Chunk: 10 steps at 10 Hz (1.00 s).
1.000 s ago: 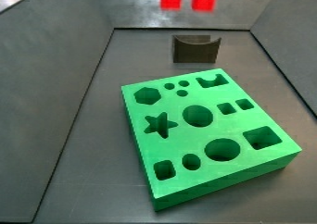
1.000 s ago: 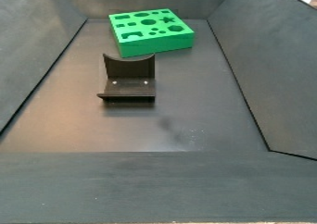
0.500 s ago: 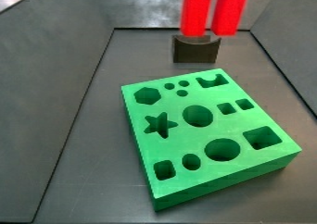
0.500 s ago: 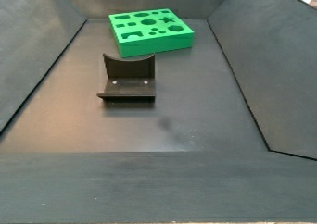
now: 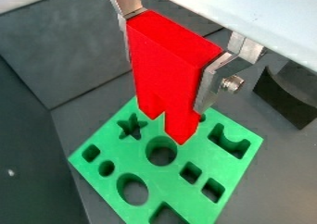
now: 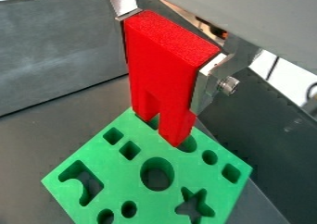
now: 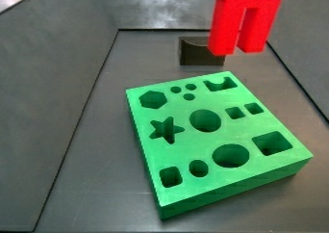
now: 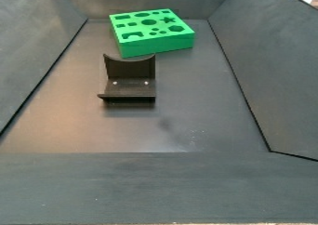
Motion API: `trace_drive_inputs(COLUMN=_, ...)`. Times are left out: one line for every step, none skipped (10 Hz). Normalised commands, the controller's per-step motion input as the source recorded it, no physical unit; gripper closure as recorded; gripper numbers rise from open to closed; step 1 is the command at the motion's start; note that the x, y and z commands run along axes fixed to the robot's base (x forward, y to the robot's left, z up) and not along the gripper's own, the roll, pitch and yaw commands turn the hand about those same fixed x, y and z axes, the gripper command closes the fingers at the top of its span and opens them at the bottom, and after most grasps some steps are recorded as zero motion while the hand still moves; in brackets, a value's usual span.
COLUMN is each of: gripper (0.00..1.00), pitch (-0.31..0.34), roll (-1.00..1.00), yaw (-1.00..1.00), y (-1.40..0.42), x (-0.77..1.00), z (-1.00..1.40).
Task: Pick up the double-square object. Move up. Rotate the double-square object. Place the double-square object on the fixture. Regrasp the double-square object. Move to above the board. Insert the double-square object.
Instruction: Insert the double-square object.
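Double-square object, a bright red plastic block (image 5: 170, 72), hangs clenched in my pincer (image 5: 177, 63) above the green holed board (image 5: 168, 168); I should align carefully before lowering.

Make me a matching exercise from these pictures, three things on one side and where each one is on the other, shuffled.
Things:
1. double-square object
2. board
3. fixture

Places:
A. flat on the floor, cut-outs facing up
B. on the floor, nothing resting on it
C. clamped in the hand, in the air above the board

Pairs: 1-C, 2-A, 3-B
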Motion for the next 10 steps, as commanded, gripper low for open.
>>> trace_drive_inputs(gripper=1.0, pitch=0.0, roll=0.08, yaw=0.19, y=0.02, x=0.93, z=-0.18)
trace_drive_inputs(gripper=1.0, pitch=0.0, roll=0.07, yaw=0.19, y=0.04, x=0.95, z=-0.17)
trace_drive_inputs(gripper=1.0, pitch=0.0, roll=0.08, yaw=0.21, y=0.04, x=0.92, z=-0.18)
trace_drive_inputs(gripper=1.0, pitch=0.0, roll=0.08, yaw=0.21, y=0.05, x=0.92, z=-0.19)
trace_drive_inputs(gripper=1.0, pitch=0.0, roll=0.08, yaw=0.19, y=0.06, x=0.91, z=-0.23)
trace_drive_inputs(gripper=1.0, pitch=0.0, roll=0.07, yaw=0.16, y=0.08, x=0.94, z=-0.23)
trace_drive_inputs(gripper=1.0, pitch=0.0, roll=0.07, yaw=0.13, y=0.06, x=0.97, z=-0.22)
trace_drive_inputs(gripper=1.0, pitch=0.0, roll=0.06, yaw=0.12, y=0.05, x=0.98, z=-0.24)
trace_drive_inputs(gripper=1.0, pitch=-0.009, roll=0.06, yaw=0.12, y=0.04, x=0.93, z=-0.27)
trace_drive_inputs(gripper=1.0, pitch=-0.051, roll=0.09, yaw=0.08, y=0.0, x=0.87, z=-0.37)
